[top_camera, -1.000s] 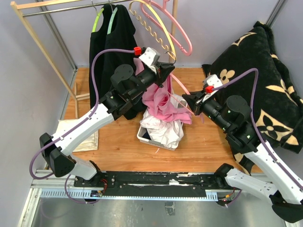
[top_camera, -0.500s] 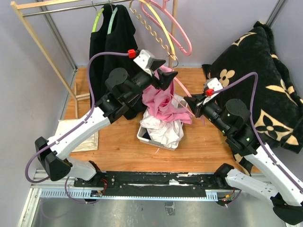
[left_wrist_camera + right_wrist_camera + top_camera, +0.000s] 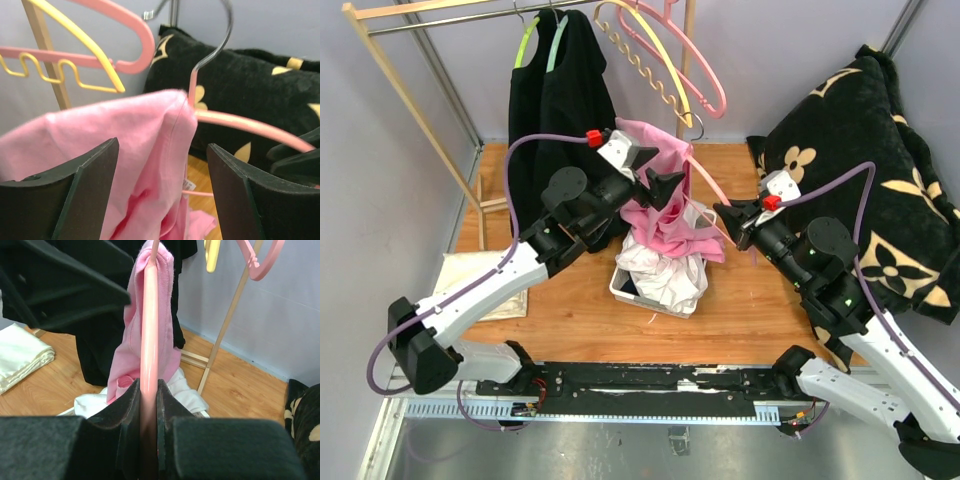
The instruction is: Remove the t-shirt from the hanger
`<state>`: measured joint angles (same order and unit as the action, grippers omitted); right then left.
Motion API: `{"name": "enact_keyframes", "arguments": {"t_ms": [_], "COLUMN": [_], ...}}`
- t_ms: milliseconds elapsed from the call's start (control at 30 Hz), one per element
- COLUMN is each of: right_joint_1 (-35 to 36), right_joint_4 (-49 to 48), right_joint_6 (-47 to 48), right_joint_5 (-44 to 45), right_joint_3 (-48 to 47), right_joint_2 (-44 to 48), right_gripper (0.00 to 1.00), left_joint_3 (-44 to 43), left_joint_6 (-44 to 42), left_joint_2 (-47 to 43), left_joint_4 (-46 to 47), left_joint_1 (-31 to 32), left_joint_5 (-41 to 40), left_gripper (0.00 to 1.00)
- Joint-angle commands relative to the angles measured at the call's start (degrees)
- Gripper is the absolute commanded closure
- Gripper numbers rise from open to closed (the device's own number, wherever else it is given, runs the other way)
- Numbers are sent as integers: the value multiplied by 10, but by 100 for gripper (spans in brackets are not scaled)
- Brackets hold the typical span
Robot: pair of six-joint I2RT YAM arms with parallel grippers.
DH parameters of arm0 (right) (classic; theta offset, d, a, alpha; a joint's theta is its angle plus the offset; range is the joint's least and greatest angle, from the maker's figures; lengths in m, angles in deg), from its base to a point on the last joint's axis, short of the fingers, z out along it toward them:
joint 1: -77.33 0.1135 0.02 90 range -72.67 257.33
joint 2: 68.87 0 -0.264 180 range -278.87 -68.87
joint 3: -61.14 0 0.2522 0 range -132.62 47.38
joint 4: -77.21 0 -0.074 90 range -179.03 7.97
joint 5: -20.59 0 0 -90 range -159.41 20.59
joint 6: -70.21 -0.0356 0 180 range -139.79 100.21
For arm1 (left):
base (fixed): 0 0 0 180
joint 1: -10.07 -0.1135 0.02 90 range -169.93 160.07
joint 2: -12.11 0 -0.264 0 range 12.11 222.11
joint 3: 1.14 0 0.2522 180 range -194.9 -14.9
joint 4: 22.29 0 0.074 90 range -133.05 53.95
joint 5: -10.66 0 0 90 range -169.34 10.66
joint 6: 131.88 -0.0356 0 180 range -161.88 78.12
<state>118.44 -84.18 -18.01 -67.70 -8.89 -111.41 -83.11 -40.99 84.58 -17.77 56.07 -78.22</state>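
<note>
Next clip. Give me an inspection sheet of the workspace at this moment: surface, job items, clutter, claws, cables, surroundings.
Surface: wooden table, bare wood around the clutter.
Job's things: pink t-shirt draped over the pink hanger, not yet off.
Clutter: white bin of white cloth; folded cream cloth; black patterned blanket.
Claws: left claw open, jaws either side of the shirt's fold; right claw shut on the hanger.
Cables: purple cables looped along both arms, no snag seen.
Surroundings: wooden rack with a black garment and empty hangers; pale walls.
</note>
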Motion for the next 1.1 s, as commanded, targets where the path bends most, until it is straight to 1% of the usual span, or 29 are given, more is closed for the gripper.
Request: {"name": "enact_keyframes", "arguments": {"t_ms": [0,167,233,267,333,400,467,500,533,667,800,900,1067], "right_joint_1": [6,6,5,6,5,6,6,5,6,6,5,6,6], "right_joint_4": [-61,-57,-54,-51,-47,-44,-39,-36,-31,-10,9,26,55], "right_joint_6": [9,8,9,9,8,7,7,7,8,16,26,32,41], "right_joint_5": [-10,-16,-18,-19,-21,-24,-25,-25,-25,-23,-21,-21,-28], "right_joint_3": [-3,-2,-3,-4,-6,-6,-6,-7,-8,-7,2,7,3], "right_joint_2": [16,27,31,31,34,38,42,44,47,65,97,124,174], "right_gripper": [99,99,99,99,99,99,99,99,99,99,99,99,99], "left_joint_3": [8,-1,-4,-7,-15,-29,-44,-50,-56,-84,-131,-178,-222], "left_joint_6": [-9,-27,-34,-36,-39,-43,-44,-43,-42,-44,-66,-72,-72], "left_joint_2": [21,42,45,48,56,65,73,75,76,78,89,105,142], "left_joint_4": [40,45,47,48,47,44,40,39,40,42,27,1,-31], "left_joint_1": [3,3,3,3,3,3,3,3,3,3,-1,-16,-47], "left_joint_5": [-12,-49,-59,-62,-65,-69,-76,-83,-92,-150,-205,-211,-205], "left_gripper": [24,24,28,32,46,65,88,97,99,100,99,100,99]}}
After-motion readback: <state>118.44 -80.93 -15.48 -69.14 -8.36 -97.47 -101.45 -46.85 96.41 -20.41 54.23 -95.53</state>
